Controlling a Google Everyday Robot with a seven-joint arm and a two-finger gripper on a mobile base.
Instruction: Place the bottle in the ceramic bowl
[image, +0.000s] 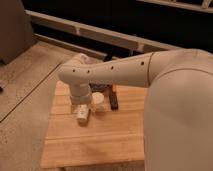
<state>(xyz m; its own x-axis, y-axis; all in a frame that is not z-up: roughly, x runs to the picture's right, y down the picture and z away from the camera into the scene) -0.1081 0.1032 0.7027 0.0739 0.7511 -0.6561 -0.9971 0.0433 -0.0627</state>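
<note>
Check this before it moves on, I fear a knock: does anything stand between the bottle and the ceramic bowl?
Nothing visible does. The gripper hangs low over the wooden table, the bottle seemingly at its tip, and the ceramic bowl stands just beside it. The black block lies on the bowl's far side.

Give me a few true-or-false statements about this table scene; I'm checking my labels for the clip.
1. The pincer hangs over the wooden table, just left of the white cup in the picture. True.
2. The black block lies left of the white cup. False: it lies to the cup's right.
3. The arm reaches in from the picture's left edge. False: it reaches in from the right.
4. The white cup stands on the wooden table. True.
</note>
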